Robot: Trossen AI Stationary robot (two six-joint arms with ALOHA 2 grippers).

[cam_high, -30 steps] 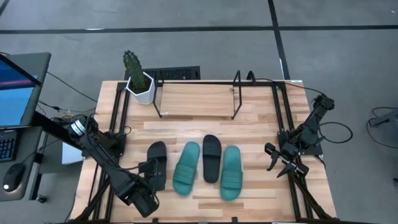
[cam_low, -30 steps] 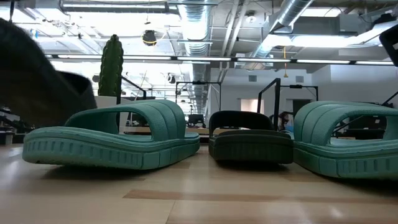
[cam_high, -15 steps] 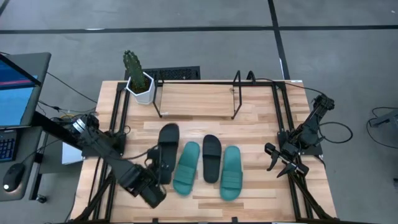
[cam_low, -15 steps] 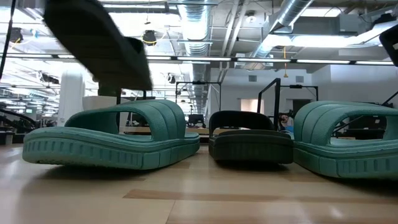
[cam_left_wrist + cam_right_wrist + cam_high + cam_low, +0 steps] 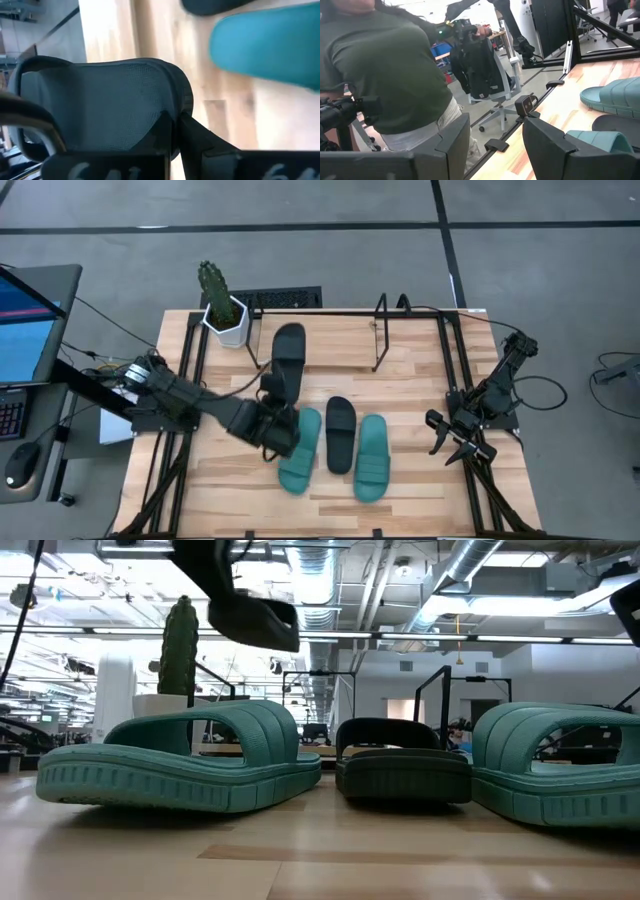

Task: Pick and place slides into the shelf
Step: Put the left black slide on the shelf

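My left gripper (image 5: 277, 408) is shut on a matte black slide (image 5: 288, 355), lifted above the table with its strap end over the front of the shelf (image 5: 315, 340), a low black-rod rack on a light wood base. The slide shows high in the low view (image 5: 250, 612). Two teal slides (image 5: 298, 450) (image 5: 372, 458) and the other black slide (image 5: 340, 435) lie flat on their soles mid-table. My right gripper (image 5: 450, 442) waits open at the table's right edge. My left gripper pinches the raised rim at the black slide's heel end (image 5: 172, 107) between its two fingers, one on the footbed side and one outside. The fingers come from the table's near left, along the slide. The slide is lifted clear and reaches away from the fingers toward the shelf.
A cactus in a white pot (image 5: 222, 310) stands by the shelf's left end frame. Thick black arm-mount frames (image 5: 190, 380) (image 5: 455, 370) run along both table sides. A person in a green shirt (image 5: 390, 65) shows beyond the table in the right wrist view.
My left gripper has risen and gone toward the table's far edge and right, carrying the black slide. The slide has left the table's near left and now hangs high with its strap end over the shelf's front. The other slides have stayed put.
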